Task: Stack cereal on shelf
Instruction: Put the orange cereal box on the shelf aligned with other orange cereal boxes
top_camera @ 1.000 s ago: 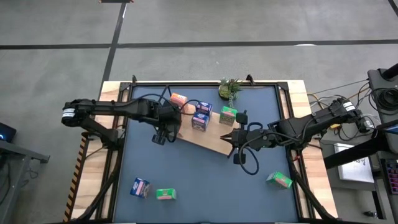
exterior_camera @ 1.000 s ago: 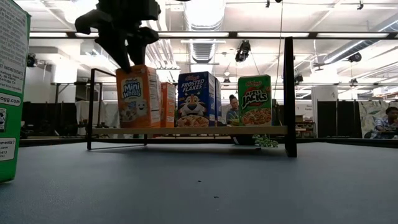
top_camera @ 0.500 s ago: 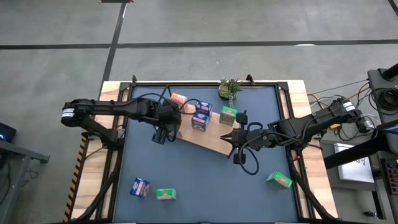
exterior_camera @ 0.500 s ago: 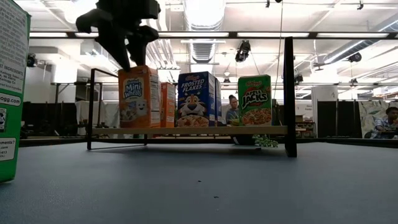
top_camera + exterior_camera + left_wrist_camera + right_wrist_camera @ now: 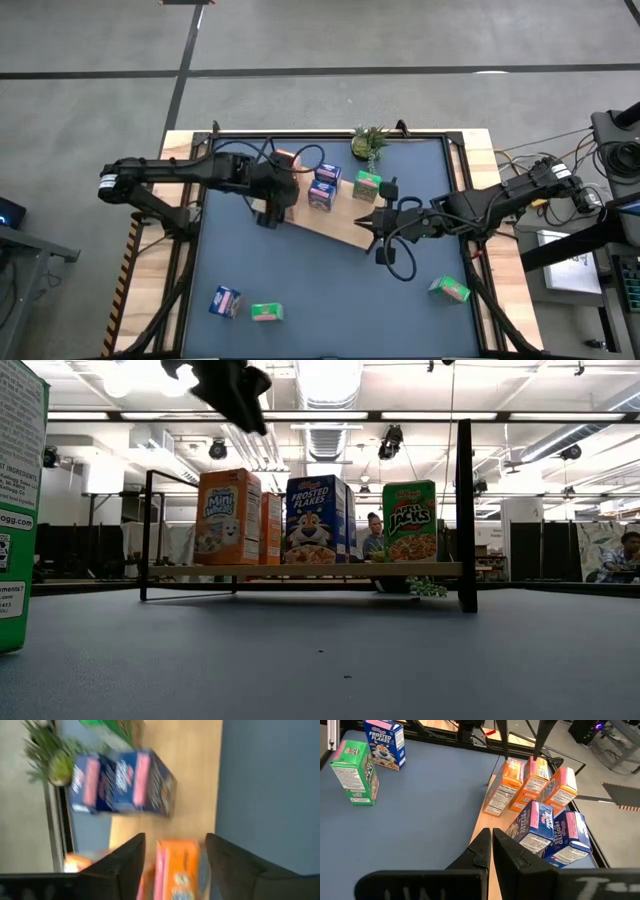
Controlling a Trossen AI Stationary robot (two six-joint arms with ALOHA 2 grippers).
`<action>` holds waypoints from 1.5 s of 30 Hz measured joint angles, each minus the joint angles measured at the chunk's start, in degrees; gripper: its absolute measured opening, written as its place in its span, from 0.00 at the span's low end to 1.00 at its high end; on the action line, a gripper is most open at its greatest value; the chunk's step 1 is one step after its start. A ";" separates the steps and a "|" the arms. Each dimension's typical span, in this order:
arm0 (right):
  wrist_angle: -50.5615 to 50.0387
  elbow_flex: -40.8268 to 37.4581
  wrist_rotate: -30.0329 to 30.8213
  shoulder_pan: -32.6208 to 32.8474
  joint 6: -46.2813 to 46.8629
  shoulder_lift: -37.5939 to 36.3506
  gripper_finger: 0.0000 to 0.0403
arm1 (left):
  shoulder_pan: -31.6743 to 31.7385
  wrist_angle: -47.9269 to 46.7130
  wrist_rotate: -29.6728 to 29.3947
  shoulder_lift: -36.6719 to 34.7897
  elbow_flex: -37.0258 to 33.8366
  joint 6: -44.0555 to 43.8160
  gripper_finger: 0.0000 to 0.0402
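The shelf [image 5: 338, 226] is a light-wood board on black legs, and it lies slanted across the middle of the table. On it stand three orange cereal boxes [image 5: 503, 786], two blue ones [image 5: 531, 827] and a green one [image 5: 367, 186]. My left gripper [image 5: 245, 405] hangs open above the front orange box [image 5: 175, 870], one finger to each side of it and clear of its top. My right gripper [image 5: 491, 838] is shut and hovers at the shelf's near right edge. A blue box [image 5: 226, 300] and two green boxes [image 5: 266, 312] [image 5: 449, 289] stand on the blue tabletop.
A small potted plant [image 5: 368, 142] stands at the far edge behind the shelf. In the low view, a green box [image 5: 20, 510] fills the left edge of the picture. Bare blue tabletop [image 5: 330, 290] lies between the shelf and the near boxes. People show in the room beyond.
My left gripper has risen from the top of the front orange box and now hangs well above it. It has tipped a little as it rose. The box stays upright on the shelf.
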 joint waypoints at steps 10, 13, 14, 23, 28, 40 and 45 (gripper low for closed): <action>0.01 -0.68 0.00 0.00 -0.01 0.00 0.02 | 0.02 7.19 -0.01 0.24 -6.66 -0.01 0.03; 0.01 -0.68 0.00 0.00 -0.02 0.00 0.02 | 0.02 7.43 -0.02 0.28 -8.02 -1.28 0.03; 0.01 -0.68 0.00 0.00 -0.02 0.00 0.02 | 0.02 7.57 -0.04 0.26 -8.44 -1.56 0.04; 0.03 -0.68 0.00 0.00 -0.07 0.00 0.02 | 0.04 7.78 -0.48 0.22 -10.62 -2.92 0.01; 0.03 -0.68 0.00 0.00 -0.04 0.00 0.02 | 0.04 5.64 -0.50 0.15 -10.02 -2.92 0.00; 0.05 -0.68 0.00 0.00 -0.04 0.00 0.02 | 0.07 2.68 -0.56 0.13 -9.90 -3.05 0.00; 0.07 -0.68 0.00 0.00 0.02 0.00 0.02 | 0.11 2.86 -3.64 0.11 -9.90 -4.40 0.00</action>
